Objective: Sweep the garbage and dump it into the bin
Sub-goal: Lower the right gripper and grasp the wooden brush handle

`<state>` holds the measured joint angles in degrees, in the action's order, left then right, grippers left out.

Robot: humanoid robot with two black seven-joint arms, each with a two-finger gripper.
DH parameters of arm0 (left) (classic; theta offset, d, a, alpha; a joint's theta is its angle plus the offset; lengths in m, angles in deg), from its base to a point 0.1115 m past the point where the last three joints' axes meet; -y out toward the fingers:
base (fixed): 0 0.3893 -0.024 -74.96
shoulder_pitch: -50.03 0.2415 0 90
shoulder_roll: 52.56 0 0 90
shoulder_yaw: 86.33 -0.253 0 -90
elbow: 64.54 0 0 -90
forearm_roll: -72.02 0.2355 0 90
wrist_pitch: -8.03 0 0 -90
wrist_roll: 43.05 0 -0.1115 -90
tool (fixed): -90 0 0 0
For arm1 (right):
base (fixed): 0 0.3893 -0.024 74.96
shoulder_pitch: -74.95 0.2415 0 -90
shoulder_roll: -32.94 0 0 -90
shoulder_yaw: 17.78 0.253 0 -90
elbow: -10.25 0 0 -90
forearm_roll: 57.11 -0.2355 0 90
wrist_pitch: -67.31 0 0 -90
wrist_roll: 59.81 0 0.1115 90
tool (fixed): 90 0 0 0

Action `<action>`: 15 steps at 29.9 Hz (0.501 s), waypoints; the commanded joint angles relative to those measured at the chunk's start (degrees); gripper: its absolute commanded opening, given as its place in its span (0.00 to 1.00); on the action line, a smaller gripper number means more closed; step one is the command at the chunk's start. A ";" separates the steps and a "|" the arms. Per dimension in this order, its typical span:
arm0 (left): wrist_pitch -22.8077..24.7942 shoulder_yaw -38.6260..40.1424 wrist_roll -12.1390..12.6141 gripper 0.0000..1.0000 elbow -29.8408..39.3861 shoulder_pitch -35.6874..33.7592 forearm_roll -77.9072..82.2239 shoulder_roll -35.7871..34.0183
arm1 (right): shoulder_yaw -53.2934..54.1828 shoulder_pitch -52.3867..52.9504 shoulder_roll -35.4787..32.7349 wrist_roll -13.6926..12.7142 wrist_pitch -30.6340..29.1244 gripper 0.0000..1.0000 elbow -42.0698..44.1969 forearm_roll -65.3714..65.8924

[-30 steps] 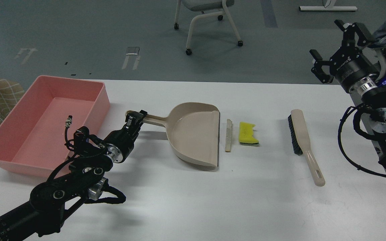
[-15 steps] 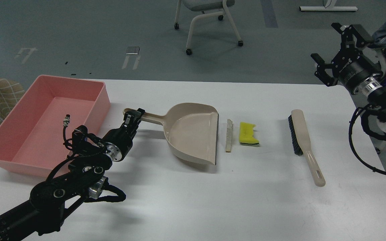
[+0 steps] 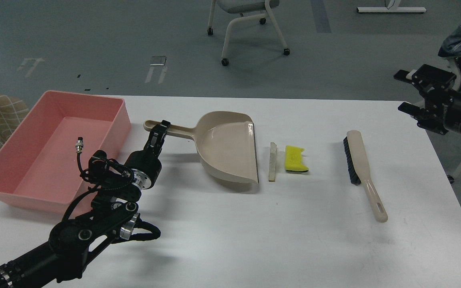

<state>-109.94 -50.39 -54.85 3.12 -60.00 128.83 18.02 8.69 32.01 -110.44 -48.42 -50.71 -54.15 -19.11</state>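
The bin (image 3: 106, 116) looks like smooth pink plastic with a soft sheen. At its 3 o'clock, the dustpan (image 3: 226, 148) is glossy beige plastic. The sponge (image 3: 295, 159) is matt, porous yellow foam. The brush (image 3: 361, 164) has smooth plastic and dark bristles. The counter (image 3: 254, 232) is matt white.

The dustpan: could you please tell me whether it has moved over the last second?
Yes. The dustpan, held by the left gripper, has shifted left and away, widening its gap from the unmoved bread slice.

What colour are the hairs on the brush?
Black. The brush has black bristles on a beige back and handle, seen in the head view.
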 commanded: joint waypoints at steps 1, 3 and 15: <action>-0.03 0.01 -1.11 0.00 0.27 0.08 1.64 -0.44 | -5.54 0.05 -4.97 -0.40 0.02 1.00 -5.46 1.01; -0.03 0.01 -2.08 0.00 0.36 0.08 1.64 -0.44 | -6.77 -0.04 -6.03 -0.40 0.02 1.00 -6.79 2.24; -0.03 -0.17 -6.13 0.00 0.01 0.61 7.18 -0.09 | -10.56 -2.85 -9.72 -2.51 0.02 1.00 -12.60 14.99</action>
<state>-109.98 -50.55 -60.87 3.28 -59.49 135.78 17.92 -1.85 29.38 -120.15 -50.34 -50.67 -66.57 -5.87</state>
